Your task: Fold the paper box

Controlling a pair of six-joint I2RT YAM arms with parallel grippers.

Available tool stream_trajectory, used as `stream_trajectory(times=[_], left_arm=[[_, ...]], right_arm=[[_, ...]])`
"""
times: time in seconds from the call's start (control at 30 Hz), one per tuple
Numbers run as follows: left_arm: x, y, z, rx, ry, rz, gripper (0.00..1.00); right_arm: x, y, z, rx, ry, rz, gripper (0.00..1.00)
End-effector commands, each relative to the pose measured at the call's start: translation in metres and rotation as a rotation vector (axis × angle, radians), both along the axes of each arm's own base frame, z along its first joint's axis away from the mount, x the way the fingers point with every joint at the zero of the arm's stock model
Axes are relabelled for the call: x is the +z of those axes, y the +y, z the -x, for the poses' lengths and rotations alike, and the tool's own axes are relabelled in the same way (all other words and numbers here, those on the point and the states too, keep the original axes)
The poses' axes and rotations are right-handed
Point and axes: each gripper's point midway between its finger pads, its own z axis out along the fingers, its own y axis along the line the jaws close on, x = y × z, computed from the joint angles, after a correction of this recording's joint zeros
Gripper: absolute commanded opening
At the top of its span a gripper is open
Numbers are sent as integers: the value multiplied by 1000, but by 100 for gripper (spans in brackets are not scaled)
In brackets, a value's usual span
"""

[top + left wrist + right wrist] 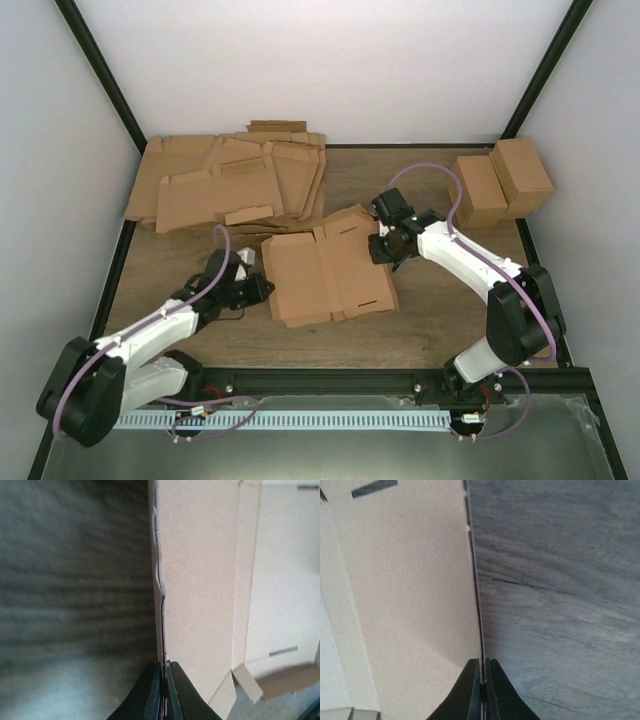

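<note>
Paper box (pixel 330 275) lies mid-table, mostly flat, panels and flaps spread out. Left gripper (pixel 163 666) pinched tight on box's left edge; thin wavy cardboard edge runs straight into closed fingertips. Right gripper (pixel 482 662) likewise clamped on box's right edge. Wrist views crop box to edge strip, creases, few slots. Table (pixel 440 320) blurred in left wrist view. From above, both sets of fingertips hard to make out. Stack of flat cardboard sheets (pixel 230 185) far left, overlapping, count unclear. Two blocky cartons (pixel 505 185) far right.
</note>
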Motion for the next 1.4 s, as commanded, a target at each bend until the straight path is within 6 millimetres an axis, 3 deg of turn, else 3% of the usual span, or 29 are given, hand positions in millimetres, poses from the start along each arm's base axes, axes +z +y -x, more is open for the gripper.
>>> stream_trajectory(times=[0.0,0.1,0.2,0.3,0.47,0.57,0.67,0.77,0.83,0.9,0.93,1.1,1.27,1.37], left_arm=[[2,-25,36,-19,73,94,5],[1,-34,52,-25,83,114,7],[-3,-45,65,-55,90,106,8],[-10,-55,68,-77,103,65,8],[-10,-71,69,-99,101,18,7],[-2,-85,73,-117,79,41,7],[2,-89,78,-108,74,30,14],[2,-75,77,-40,68,-13,31],[8,-64,75,1,52,-17,58],[11,-53,75,36,46,-41,77],[14,-48,75,50,42,-53,82],[53,-22,64,141,-38,-50,100],[96,-1,37,197,-92,150,100],[117,18,19,234,-147,143,100]], right_arm=[[22,35,-15,110,-87,-45,1],[26,46,-16,177,-135,33,1],[34,69,-13,266,-177,70,1],[47,96,-5,348,-228,83,1],[70,125,8,439,-335,144,1],[69,131,14,473,-381,228,1],[61,122,10,452,-409,342,1],[54,113,7,441,-418,402,1],[54,109,6,433,-432,422,1],[55,107,6,433,-441,429,1],[55,106,6,435,-444,431,1],[56,107,8,440,-447,432,1],[58,116,22,471,-489,429,2],[55,126,33,512,-528,442,2]])
